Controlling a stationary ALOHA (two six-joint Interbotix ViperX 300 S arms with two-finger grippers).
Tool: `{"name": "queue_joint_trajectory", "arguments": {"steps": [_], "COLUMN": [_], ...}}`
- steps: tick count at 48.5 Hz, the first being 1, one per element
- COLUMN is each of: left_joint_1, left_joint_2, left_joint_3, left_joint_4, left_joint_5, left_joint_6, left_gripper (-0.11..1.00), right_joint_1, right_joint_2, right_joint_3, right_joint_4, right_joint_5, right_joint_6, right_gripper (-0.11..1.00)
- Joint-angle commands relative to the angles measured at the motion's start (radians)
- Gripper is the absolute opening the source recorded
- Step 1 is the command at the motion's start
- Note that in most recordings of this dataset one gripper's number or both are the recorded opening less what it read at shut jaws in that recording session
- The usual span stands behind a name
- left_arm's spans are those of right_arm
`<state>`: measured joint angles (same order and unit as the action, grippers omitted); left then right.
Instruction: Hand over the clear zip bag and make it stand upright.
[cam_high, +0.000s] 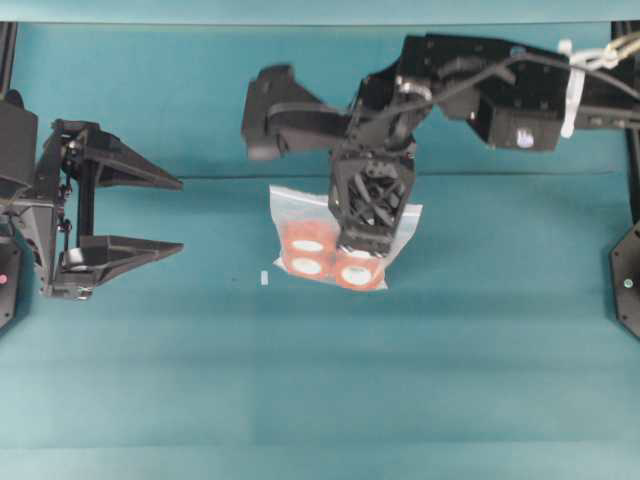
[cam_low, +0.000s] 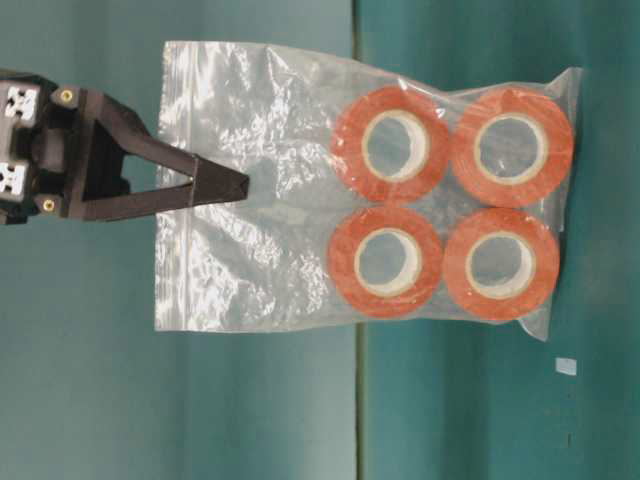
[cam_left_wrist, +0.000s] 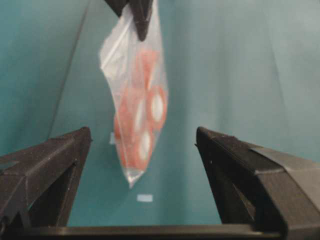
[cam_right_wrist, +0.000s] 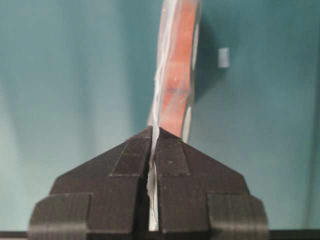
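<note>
Overhead: right claw (cam_high: 362, 243) pinches the bag (cam_high: 300, 215) above mid-desk (cam_high: 320, 380); left claw (cam_high: 150, 215) waits wide open near the left edge, well apart.
Table-level: bag hangs from the clamped tips, four rolls (cam_low: 450, 215) at its low end — down at the desk, already passed.
Left wrist: bag dangles ahead between spread fingers (cam_left_wrist: 50, 165), no contact.
Right wrist: jaws closed on the plastic.
Left to do: standing it — judged.
</note>
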<state>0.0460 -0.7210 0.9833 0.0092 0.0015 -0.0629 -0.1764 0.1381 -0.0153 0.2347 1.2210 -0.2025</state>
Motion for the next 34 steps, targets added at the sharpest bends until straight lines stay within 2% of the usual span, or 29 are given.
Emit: {"name": "queue_joint_trajectory", "arguments": {"steps": [1,16,34], "left_joint_1": [0.0,0.0,0.002], "left_joint_2": [-0.002,-0.002,0.0], "left_joint_3": [-0.011,-0.009,-0.011], "left_joint_4": [0.002,0.002,0.0], "left_joint_5": [-0.003,-0.005,-0.005], "left_joint_6": [-0.002,-0.006,-0.009], "left_gripper": [0.93,0.93,0.93], "right_joint_1": [0.023,0.028,0.041], "right_joint_2": [-0.012,-0.011,-0.012], "right_joint_3": [-0.006,-0.015,-0.032], "right_joint_4": [-0.023,-0.051,-0.052], "right_joint_5": [-0.006,-0.025,-0.025], "right_joint_6": [-0.041,-0.109,-0.179], "right_gripper": [0.01,0.01,0.01]}}
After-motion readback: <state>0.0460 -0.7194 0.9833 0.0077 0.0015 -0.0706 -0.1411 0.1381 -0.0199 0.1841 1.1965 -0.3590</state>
